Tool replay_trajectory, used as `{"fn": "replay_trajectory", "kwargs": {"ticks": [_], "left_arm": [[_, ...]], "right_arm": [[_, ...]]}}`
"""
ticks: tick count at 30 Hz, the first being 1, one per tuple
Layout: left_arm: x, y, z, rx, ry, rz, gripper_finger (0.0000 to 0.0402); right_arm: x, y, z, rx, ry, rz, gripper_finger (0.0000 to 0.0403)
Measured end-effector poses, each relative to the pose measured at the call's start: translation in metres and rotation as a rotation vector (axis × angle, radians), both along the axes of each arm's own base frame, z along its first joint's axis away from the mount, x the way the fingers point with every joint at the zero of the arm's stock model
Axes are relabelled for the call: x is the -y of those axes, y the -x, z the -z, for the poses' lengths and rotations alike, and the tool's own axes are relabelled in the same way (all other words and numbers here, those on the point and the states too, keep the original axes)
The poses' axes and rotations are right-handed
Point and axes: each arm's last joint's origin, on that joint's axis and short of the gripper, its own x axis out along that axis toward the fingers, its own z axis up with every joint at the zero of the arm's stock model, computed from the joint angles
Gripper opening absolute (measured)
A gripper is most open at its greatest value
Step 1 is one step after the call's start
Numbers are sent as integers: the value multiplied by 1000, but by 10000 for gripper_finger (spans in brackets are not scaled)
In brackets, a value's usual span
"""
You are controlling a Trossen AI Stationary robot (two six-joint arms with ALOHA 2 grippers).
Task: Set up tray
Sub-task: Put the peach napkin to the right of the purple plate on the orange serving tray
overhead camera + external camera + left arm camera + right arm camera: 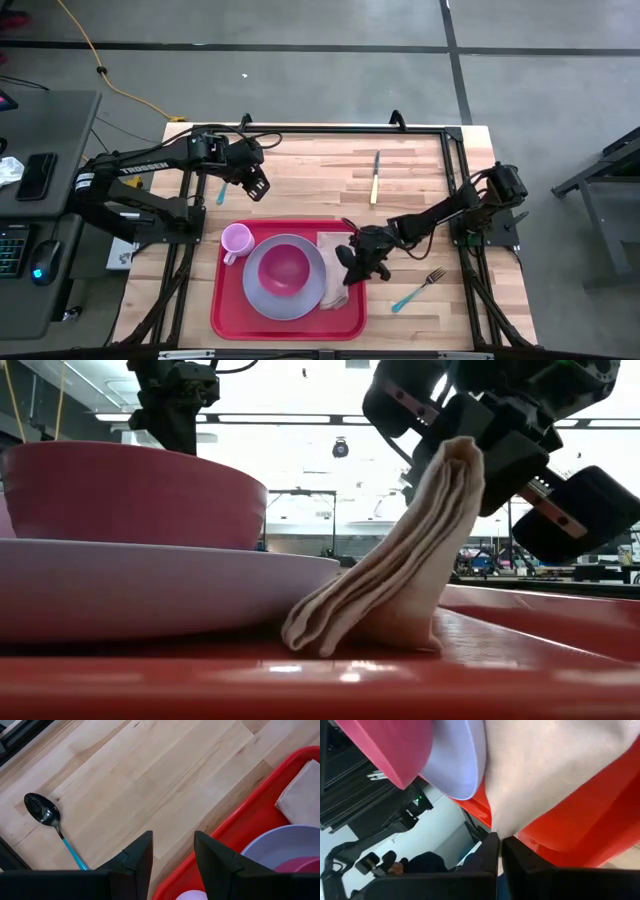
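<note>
The red tray (228, 318) lies near the table's near edge. It carries a lavender plate (262, 296) with a pink bowl (290, 268) in it, and a pink cup (236, 240). A folded beige napkin (333, 244) sits on the tray's right part, beside the plate. My right gripper (355, 260) is over the tray's right side, shut on the napkin. My left gripper (256, 184) hovers open above bare table beyond the tray's far left corner, touching nothing. My right gripper pinches the folded napkin's raised end (506, 820) between its two fingers, several layers together (455, 460). The fingers come slanting down from the table's right. That end is lifted and the napkin stands tilted, its lower end (320, 628) resting on the tray against the plate's rim.
A blue-handled spoon (45, 811) lies on the table by my left gripper. A knife (375, 178) lies toward the far edge, and a blue-handled fork (420, 288) lies right of the tray. Bare wood stretches between the knife and the tray.
</note>
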Motion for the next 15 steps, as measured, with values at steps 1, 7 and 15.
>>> {"fn": "replay_trajectory", "kwargs": {"ticks": [1,7,15], "left_arm": [[0,0,0,0,0,0,175],[0,0,0,-1,-1,2,175],[0,0,0,-2,0,5,175]], "right_arm": [[0,0,0,-2,3,-4,0],[4,2,5,-41,21,-33,0],[17,-2,4,-24,23,-2,0]]}}
